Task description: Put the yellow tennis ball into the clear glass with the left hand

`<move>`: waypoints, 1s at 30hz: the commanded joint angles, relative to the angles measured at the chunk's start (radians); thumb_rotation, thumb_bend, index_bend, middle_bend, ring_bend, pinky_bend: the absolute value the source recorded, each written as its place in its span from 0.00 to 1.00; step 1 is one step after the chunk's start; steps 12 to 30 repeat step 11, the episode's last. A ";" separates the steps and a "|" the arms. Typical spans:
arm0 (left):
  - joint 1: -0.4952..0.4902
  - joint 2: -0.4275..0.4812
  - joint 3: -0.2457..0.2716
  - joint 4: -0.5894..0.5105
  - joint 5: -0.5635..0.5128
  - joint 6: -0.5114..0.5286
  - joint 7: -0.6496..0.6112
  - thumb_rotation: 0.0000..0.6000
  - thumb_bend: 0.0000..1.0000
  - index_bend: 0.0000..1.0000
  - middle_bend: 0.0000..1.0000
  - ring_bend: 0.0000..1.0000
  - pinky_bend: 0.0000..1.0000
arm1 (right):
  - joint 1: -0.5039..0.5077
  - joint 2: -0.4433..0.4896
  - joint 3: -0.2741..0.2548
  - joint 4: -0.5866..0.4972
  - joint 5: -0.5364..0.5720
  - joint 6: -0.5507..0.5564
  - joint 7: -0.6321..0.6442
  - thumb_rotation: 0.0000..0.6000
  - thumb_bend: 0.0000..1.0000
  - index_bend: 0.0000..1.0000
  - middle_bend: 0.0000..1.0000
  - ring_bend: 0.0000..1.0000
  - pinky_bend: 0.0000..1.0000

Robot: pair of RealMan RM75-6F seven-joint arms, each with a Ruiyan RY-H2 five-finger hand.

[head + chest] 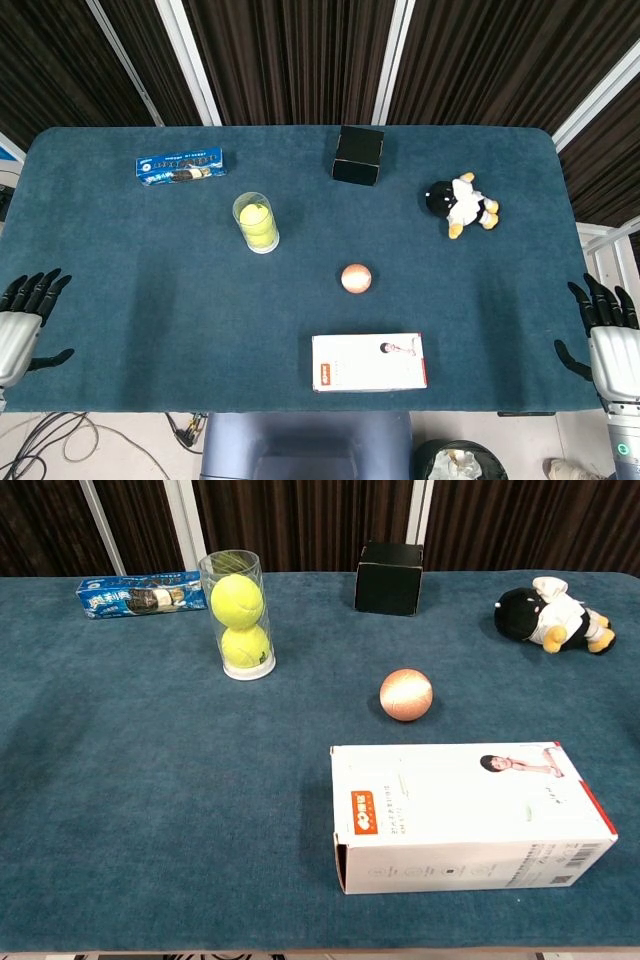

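- Your left hand (18, 330) is held above the left part of the surface (150, 300), fingers spread apart and holding nothing.
- Your right hand (607, 335) is sitting off the opposite edge, fingers likewise apart and gripping nothing.
- Neither hand is showing in the chest view.
- The glass (237, 615) is standing upright well away from your left hand, further in across the surface and toward the back.
- A yellow tennis ball (237, 601) is sitting in the upper part of the glass, resting on a second tennis ball (243, 645) beneath it.
- A blue biscuit packet (180, 166) is lying beyond the glass, nearer your left hand's side of the surface.
- An orange ball (406, 694) is resting roughly midway between your two hands, with a white box (465, 815) lying just in front of it.
- A black box (358, 155) is standing at the back, and a stuffed toy (460, 205) is lying toward your right hand's side.
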 commanded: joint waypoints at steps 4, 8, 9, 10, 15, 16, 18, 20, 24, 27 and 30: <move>0.005 -0.035 -0.040 0.054 0.060 0.019 -0.024 1.00 0.01 0.06 0.00 0.00 0.00 | -0.002 0.002 0.000 0.001 -0.002 0.004 0.004 1.00 0.35 0.13 0.04 0.11 0.05; 0.009 -0.043 -0.060 0.069 0.079 0.027 -0.022 1.00 0.01 0.06 0.00 0.00 0.00 | -0.003 0.004 0.001 0.000 -0.001 0.005 0.005 1.00 0.35 0.13 0.04 0.11 0.05; 0.011 -0.045 -0.067 0.071 0.080 0.030 -0.022 1.00 0.01 0.06 0.00 0.00 0.00 | -0.003 0.004 0.001 -0.001 -0.001 0.005 0.005 1.00 0.35 0.13 0.04 0.11 0.05; 0.012 -0.045 -0.071 0.073 0.081 0.032 -0.023 1.00 0.01 0.06 0.00 0.00 0.00 | -0.003 0.004 0.001 -0.001 -0.002 0.006 0.005 1.00 0.35 0.13 0.04 0.11 0.05; 0.015 -0.046 -0.078 0.075 0.082 0.035 -0.026 1.00 0.01 0.06 0.00 0.00 0.00 | -0.003 0.004 0.001 -0.001 -0.002 0.006 0.005 1.00 0.35 0.13 0.03 0.11 0.05; 0.015 -0.046 -0.078 0.075 0.082 0.035 -0.026 1.00 0.01 0.06 0.00 0.00 0.00 | -0.003 0.004 0.001 -0.001 -0.002 0.006 0.005 1.00 0.35 0.13 0.03 0.11 0.05; 0.015 -0.046 -0.078 0.075 0.082 0.035 -0.026 1.00 0.01 0.06 0.00 0.00 0.00 | -0.003 0.004 0.001 -0.001 -0.002 0.006 0.005 1.00 0.35 0.13 0.03 0.11 0.05; 0.015 -0.046 -0.078 0.075 0.082 0.035 -0.026 1.00 0.01 0.06 0.00 0.00 0.00 | -0.003 0.004 0.001 -0.001 -0.002 0.006 0.005 1.00 0.35 0.13 0.03 0.11 0.05; 0.015 -0.046 -0.078 0.075 0.082 0.035 -0.026 1.00 0.01 0.06 0.00 0.00 0.00 | -0.003 0.004 0.001 -0.001 -0.002 0.006 0.005 1.00 0.35 0.13 0.03 0.11 0.05; 0.015 -0.046 -0.078 0.075 0.082 0.035 -0.026 1.00 0.01 0.06 0.00 0.00 0.00 | -0.003 0.004 0.001 -0.001 -0.002 0.006 0.005 1.00 0.35 0.13 0.03 0.11 0.05; 0.015 -0.046 -0.078 0.075 0.082 0.035 -0.026 1.00 0.01 0.06 0.00 0.00 0.00 | -0.003 0.004 0.001 -0.001 -0.002 0.006 0.005 1.00 0.35 0.13 0.03 0.11 0.05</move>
